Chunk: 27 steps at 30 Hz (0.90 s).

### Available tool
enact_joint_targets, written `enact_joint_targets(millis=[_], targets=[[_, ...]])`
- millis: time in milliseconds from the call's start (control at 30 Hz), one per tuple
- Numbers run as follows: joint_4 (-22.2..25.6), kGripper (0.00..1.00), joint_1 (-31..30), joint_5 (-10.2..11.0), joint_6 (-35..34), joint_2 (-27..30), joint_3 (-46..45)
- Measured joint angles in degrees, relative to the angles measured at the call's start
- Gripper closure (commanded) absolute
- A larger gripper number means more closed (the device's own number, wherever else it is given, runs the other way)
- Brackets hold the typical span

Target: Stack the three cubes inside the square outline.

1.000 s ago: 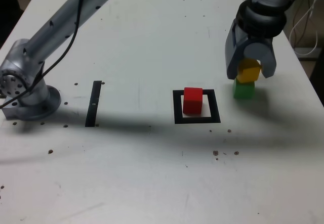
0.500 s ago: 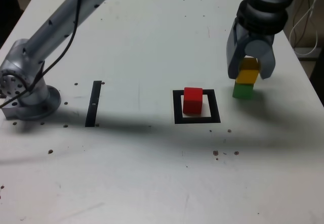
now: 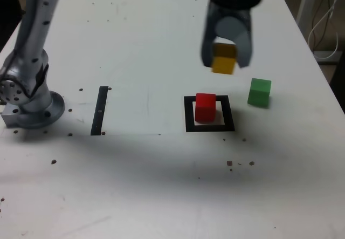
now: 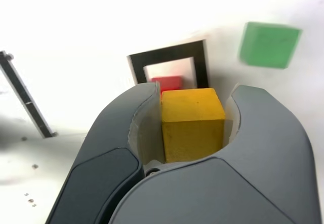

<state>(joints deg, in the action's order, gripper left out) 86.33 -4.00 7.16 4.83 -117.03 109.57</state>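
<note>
While the gripper (image 3: 226, 55) clamps the yellow cube (image 3: 223, 59) aloft, we see the red cube (image 3: 205, 107) inside the square outline (image 3: 209, 127), green cube (image 3: 259, 92) at its two o'clock. Wrist view: jaws grip the yellow cube (image 4: 193, 123).

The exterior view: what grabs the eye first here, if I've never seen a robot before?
A grey robot hand hangs above the white table, shut on a small yellow cube. Below it, a small red cube sits inside a thick black square outline. A small green cube stands alone at the exterior view's right.
</note>
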Motion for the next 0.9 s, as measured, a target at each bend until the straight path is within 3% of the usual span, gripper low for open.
enact_joint_targets(millis=[167,333,433,900], targets=[[-4.98,0.88,-0.01,-1.31,-0.59,6.75,-8.36],[-12.52,0.88,-0.03,-3.24,-1.00,8.32,-16.54],[-14.73,0.88,-0.04,-3.69,-1.00,9.42,-19.47],[-18.73,0.88,-0.04,-4.78,-1.00,9.53,-23.59]])
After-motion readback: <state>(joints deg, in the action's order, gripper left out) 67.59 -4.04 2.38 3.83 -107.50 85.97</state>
